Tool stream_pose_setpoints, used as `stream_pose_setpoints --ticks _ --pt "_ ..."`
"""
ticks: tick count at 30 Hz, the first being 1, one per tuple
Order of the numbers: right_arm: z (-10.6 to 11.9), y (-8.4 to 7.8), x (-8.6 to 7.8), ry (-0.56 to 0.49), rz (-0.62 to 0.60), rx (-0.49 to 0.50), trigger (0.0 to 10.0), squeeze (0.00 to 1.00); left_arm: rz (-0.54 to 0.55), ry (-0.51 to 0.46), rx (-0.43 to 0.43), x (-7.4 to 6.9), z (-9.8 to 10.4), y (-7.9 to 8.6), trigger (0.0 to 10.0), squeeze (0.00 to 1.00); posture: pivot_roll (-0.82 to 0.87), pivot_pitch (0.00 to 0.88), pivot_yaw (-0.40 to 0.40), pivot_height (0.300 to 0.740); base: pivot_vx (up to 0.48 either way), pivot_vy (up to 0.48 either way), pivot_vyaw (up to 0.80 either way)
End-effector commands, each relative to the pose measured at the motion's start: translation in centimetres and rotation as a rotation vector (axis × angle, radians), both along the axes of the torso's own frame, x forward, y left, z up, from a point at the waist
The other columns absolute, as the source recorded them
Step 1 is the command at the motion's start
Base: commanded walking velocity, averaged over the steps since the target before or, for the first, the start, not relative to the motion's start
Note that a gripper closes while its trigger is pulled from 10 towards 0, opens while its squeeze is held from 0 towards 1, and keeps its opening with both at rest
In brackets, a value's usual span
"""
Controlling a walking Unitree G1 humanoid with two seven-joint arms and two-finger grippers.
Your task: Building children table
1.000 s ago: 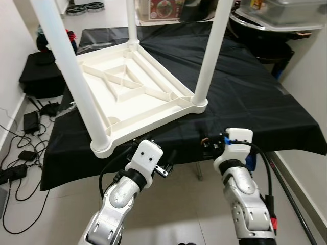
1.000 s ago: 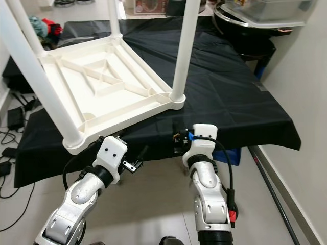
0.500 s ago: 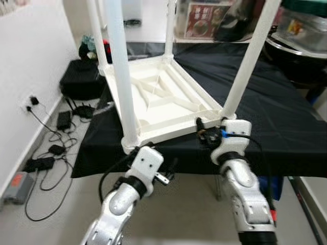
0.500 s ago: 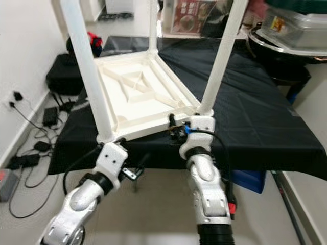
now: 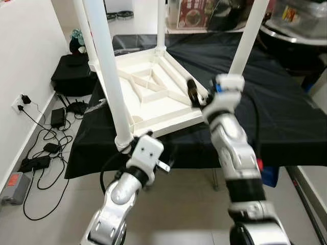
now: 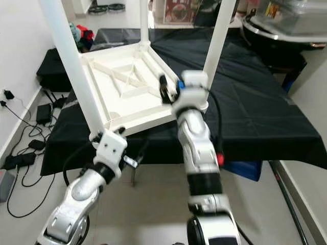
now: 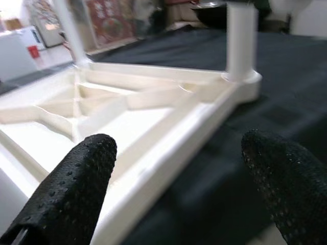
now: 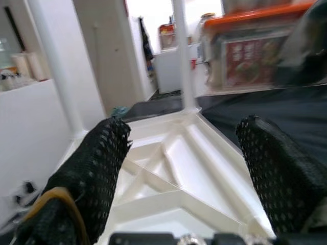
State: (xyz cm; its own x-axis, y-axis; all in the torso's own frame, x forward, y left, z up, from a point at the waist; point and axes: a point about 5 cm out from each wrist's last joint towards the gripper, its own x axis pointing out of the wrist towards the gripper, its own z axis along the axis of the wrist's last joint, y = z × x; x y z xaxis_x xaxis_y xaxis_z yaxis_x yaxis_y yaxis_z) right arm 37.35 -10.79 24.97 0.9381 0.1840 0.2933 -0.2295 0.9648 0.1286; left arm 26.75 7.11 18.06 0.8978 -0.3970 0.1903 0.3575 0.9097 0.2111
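white table upside down, legs pointing up

A black cloth covers the table, and the rest sits around it. On the floor at its left side lie a black bag, tangled cables with adapters running to a wall socket, and a red-and-grey box; some coloured clothes lie behind the bag. At the cloth's far edge stand a box with a red printed picture and a dark round pot under a clear plastic tub, and something blue sits beneath the near right corner.
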Motion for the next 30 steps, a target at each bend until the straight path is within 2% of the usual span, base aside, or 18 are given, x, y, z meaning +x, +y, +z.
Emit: stream_pose_setpoints --ticks 1,2,5,9,16,21,26,29,30 --pt "0.4 0.6 0.4 -0.010 0.022 0.017 10.0 0.00 0.021 -0.005 -0.009 0.3 0.5 0.3 10.0 0.00 0.15 0.167 -0.061 0.740 0.000 0.000 0.00" --pt "1.1 0.9 0.9 -0.017 0.024 0.022 10.0 0.00 0.022 -0.019 -0.011 0.5 1.0 0.4 10.0 0.00 0.15 0.182 -0.063 0.740 0.000 0.000 0.00" --pt "1.1 0.9 0.9 -0.017 0.024 0.022 10.0 0.00 0.022 -0.019 -0.011 0.5 1.0 0.4 10.0 0.00 0.15 0.182 -0.063 0.740 0.000 0.000 0.00" --pt "3.7 1.5 2.7 -0.029 -0.042 0.052 10.0 0.00 0.011 -0.053 -0.011 1.2 2.3 0.2 10.0 0.00 0.15 0.248 -0.071 0.740 0.000 0.000 0.00" --pt "4.9 1.9 3.5 -0.032 -0.068 0.055 10.0 0.00 0.010 -0.065 -0.021 1.7 3.0 -0.2 10.0 0.00 0.14 0.281 -0.074 0.740 0.000 0.000 0.00" --pt "6.6 2.5 4.3 -0.033 -0.089 0.045 10.0 0.00 0.005 -0.091 -0.039 2.1 4.2 -1.0 10.0 0.00 0.14 0.310 -0.098 0.740 0.000 0.000 0.00" --pt "7.6 2.5 4.6 -0.026 -0.141 0.024 10.0 0.00 0.025 -0.112 -0.048 2.1 4.9 -1.0 10.0 0.00 0.14 0.319 -0.114 0.740 0.000 0.000 0.00" --pt "8.3 1.5 4.9 -0.003 -0.251 0.047 10.0 0.00 0.067 -0.133 -0.043 1.8 5.5 -0.6 10.0 0.00 0.16 0.329 -0.134 0.740 0.000 0.000 0.00" --pt "8.3 1.5 4.9 -0.003 -0.251 0.047 10.0 0.00 0.067 -0.133 -0.043 1.8 5.5 -0.6 10.0 0.00 0.16 0.329 -0.134 0.740 0.000 0.000 0.00"
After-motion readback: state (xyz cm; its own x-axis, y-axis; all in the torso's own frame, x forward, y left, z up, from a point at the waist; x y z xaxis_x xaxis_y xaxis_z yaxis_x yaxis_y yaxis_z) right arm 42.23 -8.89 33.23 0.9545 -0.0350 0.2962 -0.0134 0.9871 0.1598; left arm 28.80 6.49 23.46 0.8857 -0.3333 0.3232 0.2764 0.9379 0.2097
